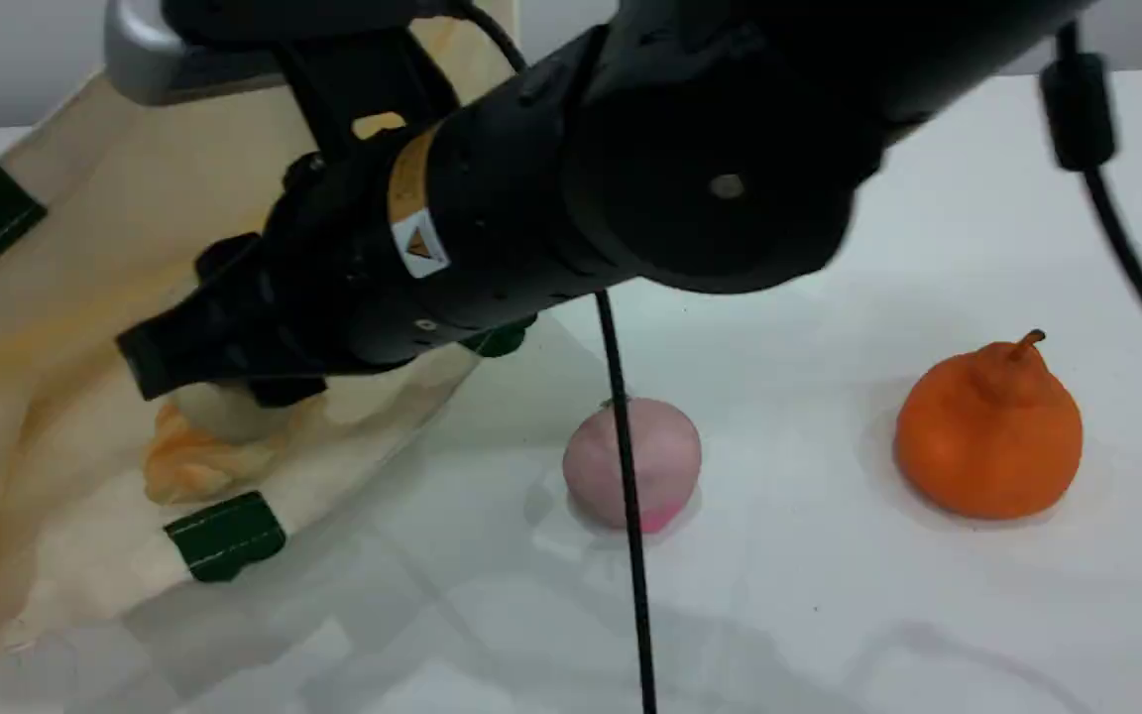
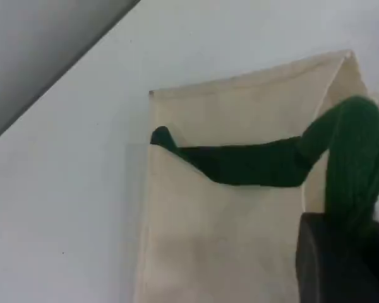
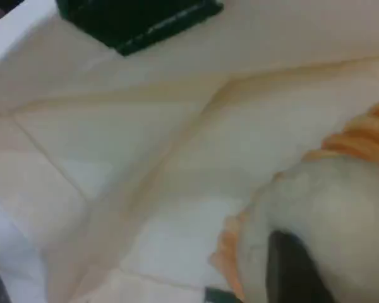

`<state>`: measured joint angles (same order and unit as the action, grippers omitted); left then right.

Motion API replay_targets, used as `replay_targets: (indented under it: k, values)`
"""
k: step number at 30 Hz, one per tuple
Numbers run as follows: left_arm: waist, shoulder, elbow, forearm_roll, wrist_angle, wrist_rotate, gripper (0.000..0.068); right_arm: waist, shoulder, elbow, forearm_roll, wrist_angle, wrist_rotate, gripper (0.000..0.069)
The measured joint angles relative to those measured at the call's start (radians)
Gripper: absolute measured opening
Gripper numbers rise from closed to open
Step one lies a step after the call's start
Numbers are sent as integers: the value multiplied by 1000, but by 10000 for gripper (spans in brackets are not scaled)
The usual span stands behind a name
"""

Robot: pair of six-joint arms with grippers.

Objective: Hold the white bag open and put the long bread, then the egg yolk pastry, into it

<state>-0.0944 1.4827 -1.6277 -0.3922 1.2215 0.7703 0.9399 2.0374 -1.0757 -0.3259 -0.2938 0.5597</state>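
Right wrist view fills with the egg yolk pastry [image 3: 328, 214], a pale beige ball just beyond the right gripper [image 3: 297, 271], whose dark fingertip shows at the bottom edge just under it; the jaws stand partly apart with the ball beyond their tips, so I judge it let go. The long bread [image 3: 366, 136] lies directly behind the pastry, towards two o'clock, ridged and orange, already down inside the white bag [image 3: 114, 164]. In the scene view the pastry [image 1: 224, 412] sits at the tip of the right gripper [image 1: 204, 372], inside the bag's mouth, with the long bread [image 1: 189, 466] touching or nearly touching it from below, at about seven o'clock, its long axis running roughly eight to two. So the coming move looks like the right gripper drawing back out of the bag: the pastry has only the bread and the cloth beneath it. The white bag [image 1: 65, 327] lies at the left of the tabletop [image 1: 829, 615]. In the left wrist view the left gripper [image 2: 341, 259] is closed on the dark green strap handle [image 2: 252, 165], holding the bag open. A pink ball [image 1: 632, 464] and an orange fruit [image 1: 989, 431] rest well apart, out at three o'clock.
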Motion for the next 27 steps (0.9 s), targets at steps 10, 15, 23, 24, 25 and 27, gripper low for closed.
replay_targets:
  k: [10,15,23,24,25,27]
  values:
    - [0,0,0,-3,0,-20,86,-3,44,-60,1,7,3,243]
    - [0,0,0,-5,0,-20,86,-2,44,-60,1,7,0,270]
    - [0,0,0,-4,1,-20,86,-2,38,-60,9,17,4,573]
    - [0,0,0,-4,1,-20,86,-2,32,-60,9,33,4,585]
    - [0,0,0,-4,1,-20,86,-2,23,-60,9,50,4,591]
    - [0,0,0,-4,0,-20,86,-3,0,-60,9,105,4,592]
